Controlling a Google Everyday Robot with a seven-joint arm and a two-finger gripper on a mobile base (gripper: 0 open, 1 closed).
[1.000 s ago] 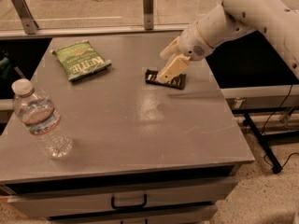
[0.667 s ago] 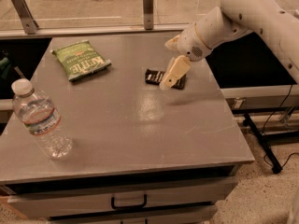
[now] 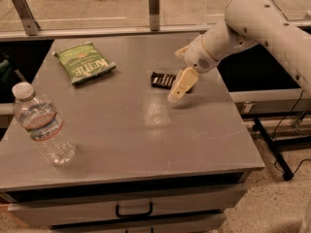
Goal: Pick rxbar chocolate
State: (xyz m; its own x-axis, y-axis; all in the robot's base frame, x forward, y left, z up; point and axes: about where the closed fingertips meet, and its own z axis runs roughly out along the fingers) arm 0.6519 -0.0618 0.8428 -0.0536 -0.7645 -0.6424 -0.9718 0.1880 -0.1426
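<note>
Gripper [image 3: 179,74] – over the far right part of the table [image 3: 146,135], hanging off a cream arm [image 3: 252,23] that comes in from the upper right. Jaws released: one finger [image 3: 181,84] points down and toward the near left, its tip low over the tabletop; a second cream tip shows farther back, well apart from the first. Nothing is held between them.

Table: grey, flat top, fills most of the view. A drawer [image 3: 131,203] with a dark handle sits under the near edge.

Arm: thick pale links, the elbow at the top right and the wrist angled down to the left toward the table.

Bottle [image 3: 43,127]: clear plastic, white cap, upright, with a pale label band round the middle. It stands near the left edge, well apart from everything else.

Chip bag [image 3: 85,62]: green, lying flat at the far left with white lettering face up and its long side skewed to the table edges.

Bar [image 3: 162,80]: small, dark wrapper with a row of white print, lying flat on the table just left of the gripper and right of the chip bag. Its right end is hidden behind the near finger – cannot tell whether the finger touches it. The left end lies free on the bare surface, apart from the bag.

Off the table to the right, a black stand leg [image 3: 272,147] rests on the speckled floor.
</note>
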